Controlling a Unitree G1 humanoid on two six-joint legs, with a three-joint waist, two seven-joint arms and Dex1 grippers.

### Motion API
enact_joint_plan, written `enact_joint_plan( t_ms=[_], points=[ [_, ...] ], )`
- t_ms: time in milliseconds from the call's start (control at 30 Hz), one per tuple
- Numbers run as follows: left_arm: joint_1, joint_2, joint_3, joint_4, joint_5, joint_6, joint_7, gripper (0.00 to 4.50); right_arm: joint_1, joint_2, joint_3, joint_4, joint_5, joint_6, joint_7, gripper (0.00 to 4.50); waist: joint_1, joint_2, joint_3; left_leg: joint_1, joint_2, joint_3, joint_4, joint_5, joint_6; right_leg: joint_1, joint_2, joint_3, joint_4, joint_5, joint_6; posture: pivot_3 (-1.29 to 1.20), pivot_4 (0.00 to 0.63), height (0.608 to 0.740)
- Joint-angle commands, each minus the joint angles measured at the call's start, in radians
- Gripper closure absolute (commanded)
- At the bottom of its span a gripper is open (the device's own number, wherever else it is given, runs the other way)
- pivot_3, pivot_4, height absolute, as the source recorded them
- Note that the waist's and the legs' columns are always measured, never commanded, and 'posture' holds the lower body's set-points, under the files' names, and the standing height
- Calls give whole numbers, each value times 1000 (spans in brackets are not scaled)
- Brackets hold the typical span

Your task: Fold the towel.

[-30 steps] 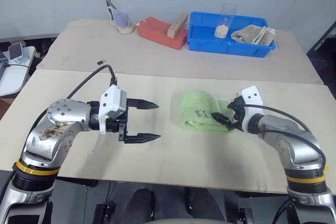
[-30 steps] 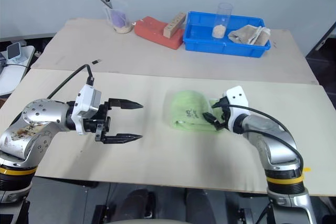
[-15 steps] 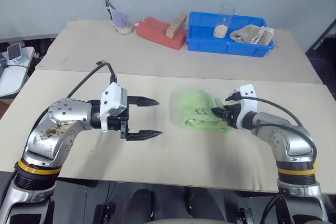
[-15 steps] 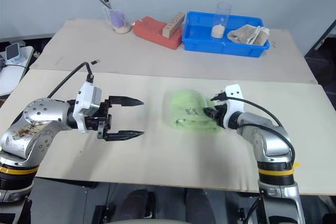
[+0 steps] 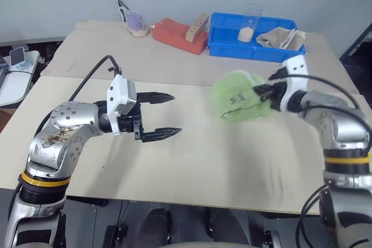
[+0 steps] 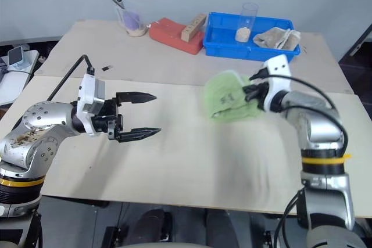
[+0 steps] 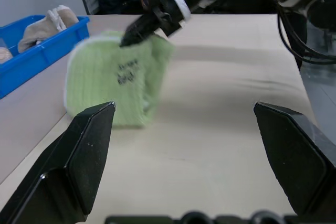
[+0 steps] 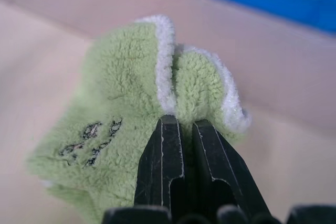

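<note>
towel (image 5: 238,98) now lifted off table (image 5: 192,161), pinched in right tool (image 5: 260,92)

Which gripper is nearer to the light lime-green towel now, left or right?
Right. The right gripper is shut on the light lime-green towel, holding its edge. The left gripper stands open, apart from it, over the table.

1. A beige table (image 5: 192,161) is carrying everything.
2. At 1 o'clock a blue tray (image 5: 256,47) is sitting.
3. At 11 o'clock a red block (image 5: 180,35) and a cup (image 5: 136,22) are resting.
</note>
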Motion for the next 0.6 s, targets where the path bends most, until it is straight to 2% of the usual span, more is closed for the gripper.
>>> enact_joint_plan(
  t_ms=[33,200,233,533,567,600],
  points=[
    [-24,9,38,-5,-44,12,-19,0,-35,-2,-7,150,-53,-70,-17,4489,-1,0,0,0,0,0,0,0,0,0,0,0,0,0,0,0,150,714],
    [-32,26,48,8,-51,29,-23,0,-42,58,-49,261,-69,-108,-86,4489,-6,0,0,0,0,0,-1,0,0,-1,0,1,0,0,0,0,150,714],
    [-32,29,49,9,-48,27,-22,0,-41,66,-61,263,-63,-108,-92,3657,-8,0,0,0,0,0,-1,0,0,-1,0,1,1,0,0,0,150,714],
    [3,56,78,12,-24,12,-1,0,-39,60,-127,168,-34,-77,-98,697,-10,0,0,0,1,-1,-1,0,0,-1,0,1,1,0,0,0,150,714],
    [15,66,84,14,-17,14,3,0,-40,53,-133,148,-31,-73,-93,254,-10,0,0,0,1,-1,-1,0,0,-1,0,1,1,0,0,0,150,714],
    [28,85,87,20,8,20,19,0,-40,42,-140,117,-22,-66,-79,15,-10,0,0,0,1,-1,-1,0,0,-1,0,1,1,0,0,0,150,714]
  ],
)
